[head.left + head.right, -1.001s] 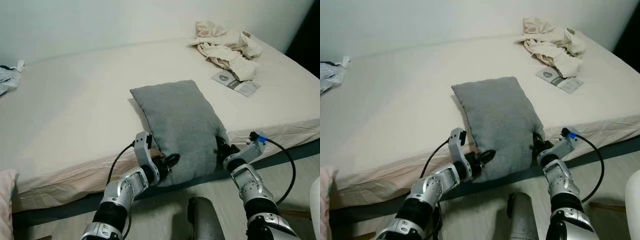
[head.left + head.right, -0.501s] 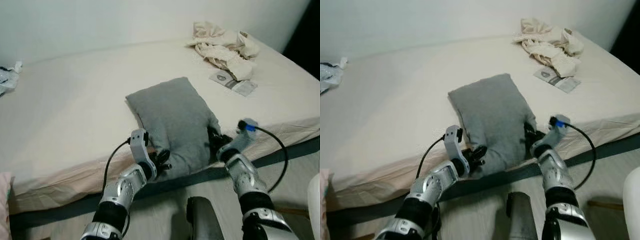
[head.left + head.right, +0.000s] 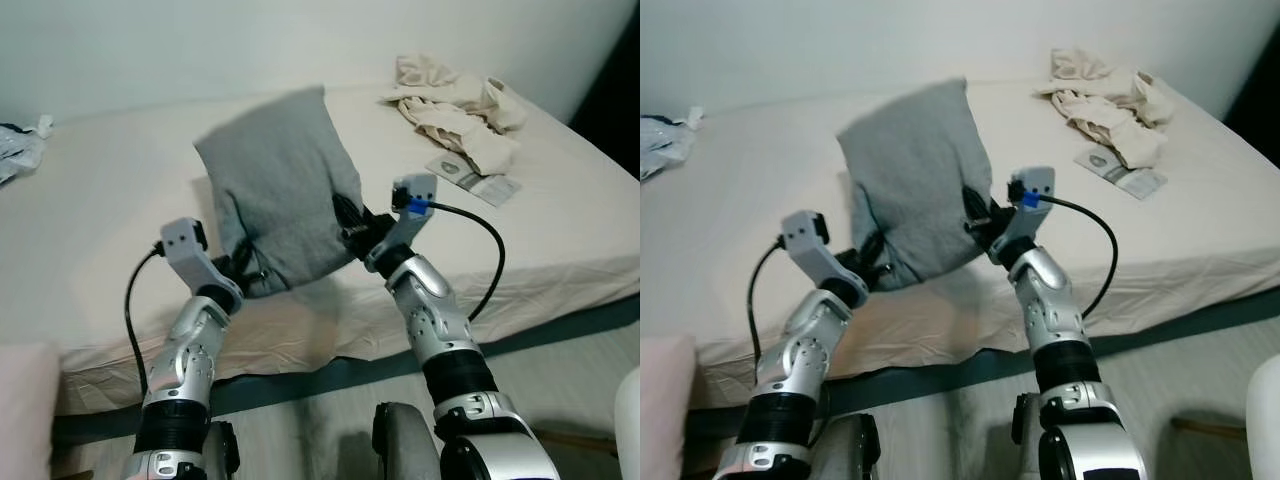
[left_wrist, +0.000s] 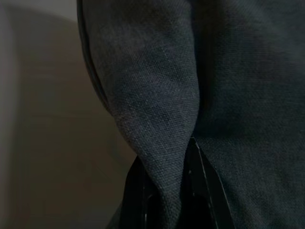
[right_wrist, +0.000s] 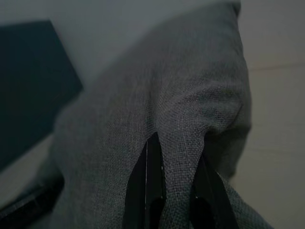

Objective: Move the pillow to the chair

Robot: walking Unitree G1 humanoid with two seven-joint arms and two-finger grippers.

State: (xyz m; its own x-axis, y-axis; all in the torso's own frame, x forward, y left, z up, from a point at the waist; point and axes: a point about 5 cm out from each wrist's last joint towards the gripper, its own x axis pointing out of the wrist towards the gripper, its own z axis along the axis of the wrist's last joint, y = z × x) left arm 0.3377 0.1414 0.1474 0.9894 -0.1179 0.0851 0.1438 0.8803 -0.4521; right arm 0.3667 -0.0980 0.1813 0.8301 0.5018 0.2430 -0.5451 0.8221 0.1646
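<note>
Nearest, the left gripper (image 3: 243, 268) and right gripper (image 3: 350, 222) each pinch a lower corner of the grey pillow (image 3: 280, 190), fingers (image 5: 148, 186) closed on a fold of its cloth, as both wrist views show. It hangs upright between the arms, clear of the bed (image 3: 110, 230), its top leaning toward the far wall. To carry it well, I judge both pinches must hold evenly and the arms keep their spacing, since a soft pillow sags and could slip from one corner while the robot turns. Farther right on the bed lie crumpled clothes (image 3: 455, 105) and a packet (image 3: 472, 178); no chair is clearly seen.
</note>
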